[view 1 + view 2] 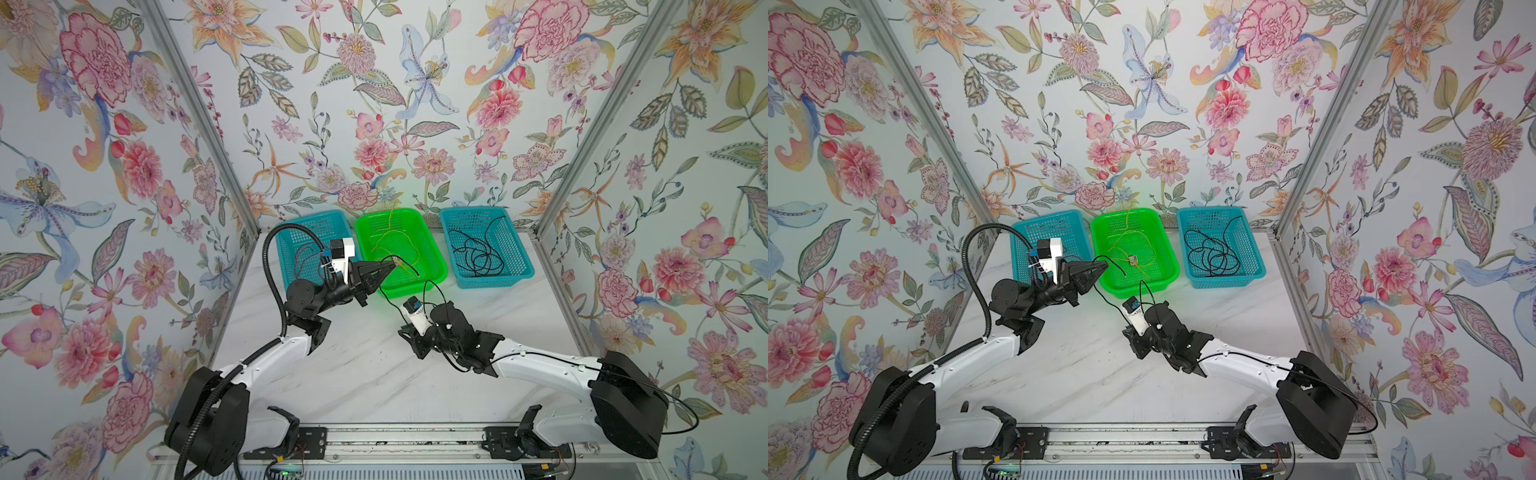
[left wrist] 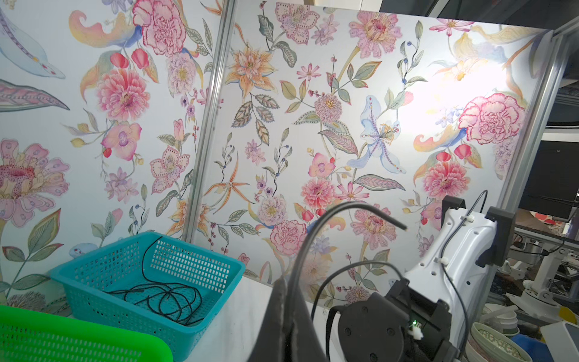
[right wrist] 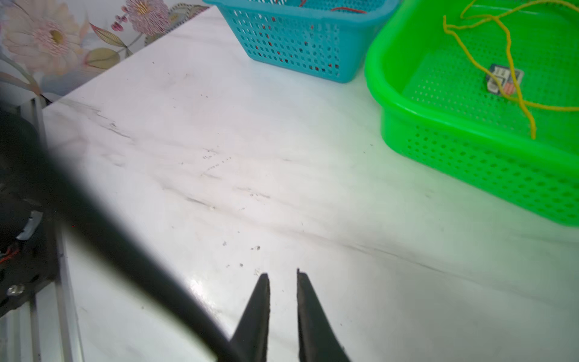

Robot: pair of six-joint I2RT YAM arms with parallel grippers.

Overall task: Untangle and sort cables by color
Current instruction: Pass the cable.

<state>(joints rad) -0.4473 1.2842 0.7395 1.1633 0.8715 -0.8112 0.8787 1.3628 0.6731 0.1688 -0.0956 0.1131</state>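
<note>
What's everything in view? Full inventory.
left blue basket: one, blue, table's back
green basket: one, green, between them
right blue basket: one, blue, table's back
red cables: count unclear, red, in left blue basket
yellow cables: count unclear, yellow, in green basket
black cables: tangle, black, in right blue basket
loose black cable: one, black, in left gripper
card: one, small, in green basket
table: one, white marbled
left gripper: shut on loose black cable, by green basket
right gripper: slightly open, empty, over table
</note>
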